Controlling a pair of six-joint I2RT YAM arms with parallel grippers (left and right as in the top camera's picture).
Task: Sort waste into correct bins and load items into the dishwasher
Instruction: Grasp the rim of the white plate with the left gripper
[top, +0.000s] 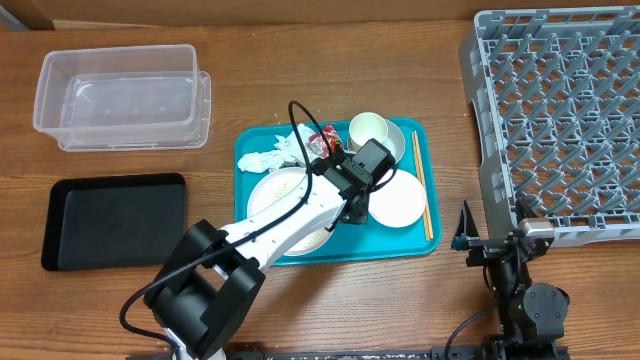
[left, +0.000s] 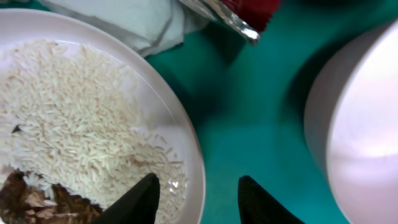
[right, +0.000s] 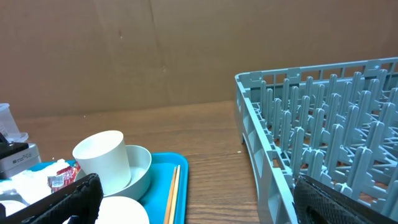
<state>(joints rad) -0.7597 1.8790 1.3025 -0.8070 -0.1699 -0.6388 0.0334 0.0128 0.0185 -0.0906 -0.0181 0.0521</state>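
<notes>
- The left gripper (left: 198, 198) is partly open. Its 2 fingers straddle the rim of the round white plate (left: 186, 140), one over the rice side and one over the teal tray (left: 249, 112). Neither finger is visibly pressed on the rim, so nothing is gripped.
- Just to the gripper's left, on the plate, lie the loose rice grains (left: 74, 118) and the brown food scrap (left: 28, 199).
- Ahead of it are the crumpled paper napkin (left: 130, 18) and the red snack wrapper (left: 252, 7). The white bowl (left: 354, 124) sits close on its right.
- The right gripper (right: 196, 186) is wide open and empty.
- Ahead and to its left, the small white cup (right: 102, 158) stands in the saucer-bowl (right: 142, 169), with the chopsticks (right: 173, 193) just beside them. The grey dish rack (right: 323, 118) is to its right.
- Nothing looks done so far. The clear tub (top: 120, 95) and the black tray (top: 115, 220), both well off to the left gripper's left, hold nothing. The rack is bare too.
- All 5 dishes and all the waste sit on the teal tray, so the whole task is left.
- The step in hand looks like taking the plate by its rim, probably to tip out the rice and scrap.
</notes>
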